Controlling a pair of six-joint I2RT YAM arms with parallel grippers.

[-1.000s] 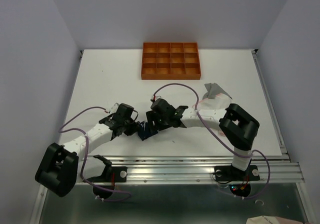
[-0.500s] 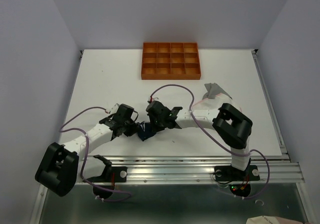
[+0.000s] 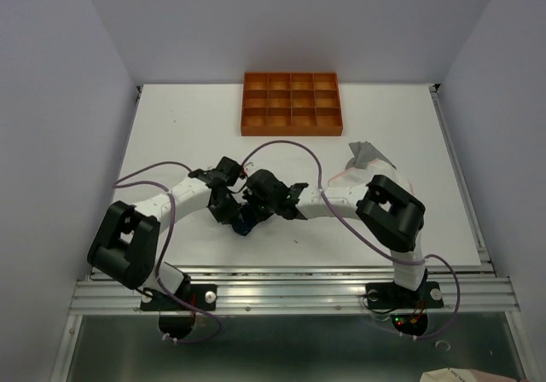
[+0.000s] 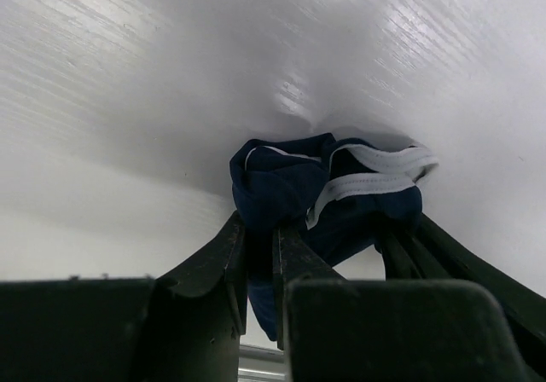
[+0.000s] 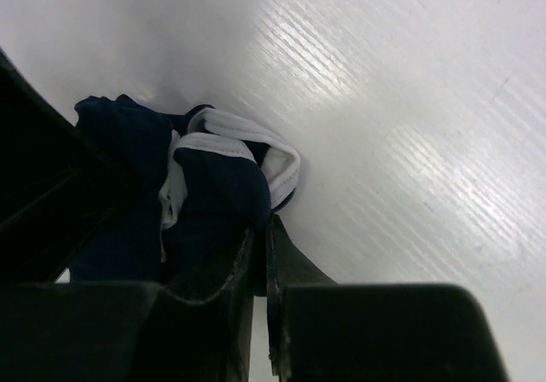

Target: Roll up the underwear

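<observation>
The navy underwear (image 3: 246,222) with white trim lies bunched near the table's front, between both grippers. In the left wrist view my left gripper (image 4: 260,235) is shut on a fold of the navy underwear (image 4: 286,186). The right gripper's dark fingers (image 4: 431,250) show at its other side. In the right wrist view my right gripper (image 5: 261,233) is shut on the navy underwear (image 5: 217,186) just below the white trim. From above, the left gripper (image 3: 231,212) and right gripper (image 3: 255,211) meet over the bundle. The grey underwear (image 3: 366,153) lies at the right, on a pale pink-white underwear (image 3: 381,171).
An orange tray (image 3: 291,103) with several small compartments stands at the back centre. Purple cables loop over both arms. The right arm's elbow (image 3: 391,211) sits close to the grey and pale garments. A metal rail (image 3: 299,290) runs along the near edge.
The right gripper has closed on the navy underwear and shifted left. The left arm has folded in, its gripper hardly moving, still shut on the cloth.
</observation>
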